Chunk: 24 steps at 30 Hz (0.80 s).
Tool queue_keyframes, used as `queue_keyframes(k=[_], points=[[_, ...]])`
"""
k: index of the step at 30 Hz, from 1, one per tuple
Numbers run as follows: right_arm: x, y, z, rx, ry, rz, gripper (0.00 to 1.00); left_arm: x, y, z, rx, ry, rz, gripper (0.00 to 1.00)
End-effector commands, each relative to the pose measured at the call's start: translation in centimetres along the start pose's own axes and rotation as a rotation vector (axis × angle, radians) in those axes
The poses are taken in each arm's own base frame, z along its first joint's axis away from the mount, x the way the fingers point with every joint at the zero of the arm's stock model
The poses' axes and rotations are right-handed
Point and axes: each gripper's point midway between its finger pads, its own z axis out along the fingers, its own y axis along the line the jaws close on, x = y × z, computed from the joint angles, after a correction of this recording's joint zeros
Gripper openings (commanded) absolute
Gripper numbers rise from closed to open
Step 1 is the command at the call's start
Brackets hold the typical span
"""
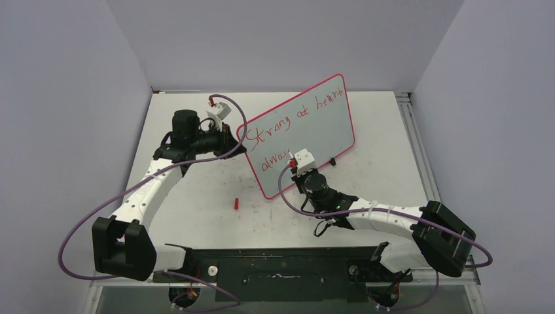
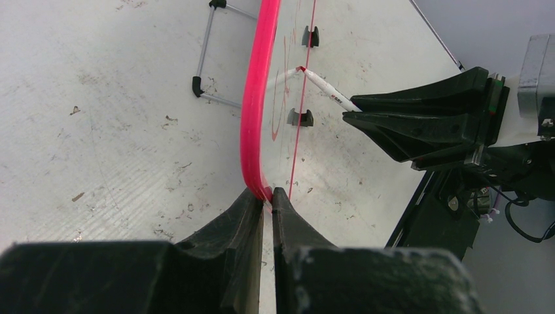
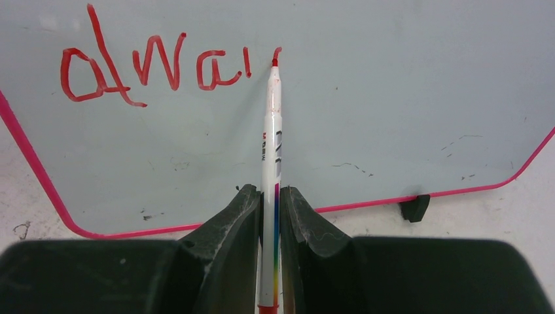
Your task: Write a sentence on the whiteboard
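The whiteboard, white with a pink-red rim, stands tilted at the middle of the table. The sentence runs across it in red: "Strong at heart" on top, and below it "alwa" plus a fresh stroke. My left gripper is shut on the board's pink rim at its left corner. The right gripper is shut on a white marker, whose red tip touches the board just right of the last letter. That marker also shows in the left wrist view.
A small red cap lies on the tabletop in front of the board's left corner. A wire stand with black tips rests behind the board. A black foot sits under the board's lower rim.
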Motion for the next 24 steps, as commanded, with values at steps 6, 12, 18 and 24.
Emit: queue_keyframes(k=[6,12,18,24], points=[[1.5,1.9,-0.7,-0.05,0.009,0.053,0.05,-2.0,-1.4,-0.8,0.036,-0.065,0.068,0.0],[2.7,2.9,-1.4,-0.069,0.029,0.058,0.05,-2.0,-1.4,-0.8,0.036,-0.066,0.069,0.0],[4.2,4.1,-2.6,-0.09,0.056,0.064,0.05,-2.1,-1.5,-0.8,0.037,-0.068,0.07,0.0],[3.2,4.3,-3.6,-0.076,0.033,0.058,0.05,-2.0,-1.5,-0.8,0.04,-0.066,0.068,0.0]])
